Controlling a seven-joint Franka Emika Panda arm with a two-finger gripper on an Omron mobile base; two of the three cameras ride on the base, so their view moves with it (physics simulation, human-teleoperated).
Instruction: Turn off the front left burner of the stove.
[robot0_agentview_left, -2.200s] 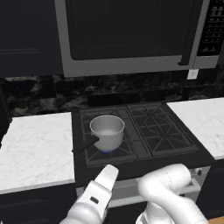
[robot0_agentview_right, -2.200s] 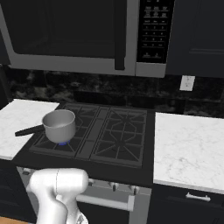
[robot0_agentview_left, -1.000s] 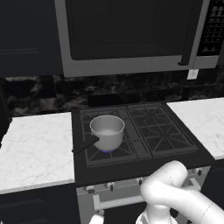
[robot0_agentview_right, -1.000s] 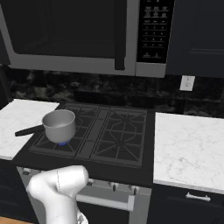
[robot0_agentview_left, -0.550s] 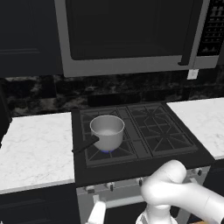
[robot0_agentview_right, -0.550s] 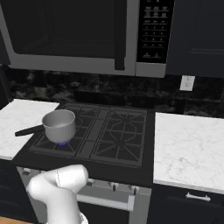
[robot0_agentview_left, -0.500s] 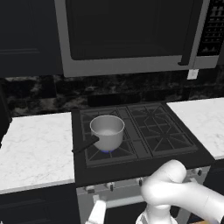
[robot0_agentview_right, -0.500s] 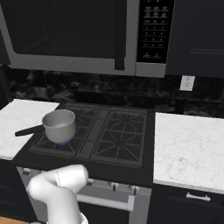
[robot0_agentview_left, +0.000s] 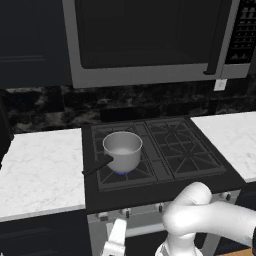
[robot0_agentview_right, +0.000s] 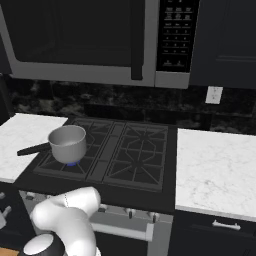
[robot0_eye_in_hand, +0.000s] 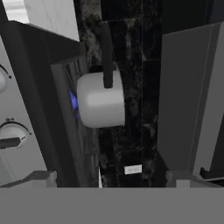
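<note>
A steel saucepan (robot0_agentview_left: 122, 150) with a black handle sits on the stove (robot0_agentview_left: 165, 172), covering the front left burner. Its grate (robot0_agentview_left: 106, 176) shows around the pan, and a blue flame (robot0_agentview_left: 121, 172) burns beneath it. In the right base view the saucepan (robot0_agentview_right: 68, 142) stands over the same flame (robot0_agentview_right: 73, 163). My gripper (robot0_agentview_left: 118, 228) is out in front of the stove, higher than the left knobs (robot0_agentview_left: 102, 216). The hand view is rolled sideways. There my gripper (robot0_eye_in_hand: 109, 178) is open and holds nothing, with a silver knob (robot0_eye_in_hand: 12, 135) at the left and the saucepan (robot0_eye_in_hand: 100, 100) ahead.
A large microwave (robot0_agentview_left: 145, 40) hangs above the cooktop. White marble counters (robot0_agentview_left: 40, 175) flank the stove on both sides. The oven's bar handle (robot0_agentview_right: 127, 231) runs under the knobs. My white arm (robot0_agentview_left: 210, 225) crosses in front of the oven door.
The hand has drawn back from the stove, still higher than the knob panel. The saucepan and the flame have not moved.
</note>
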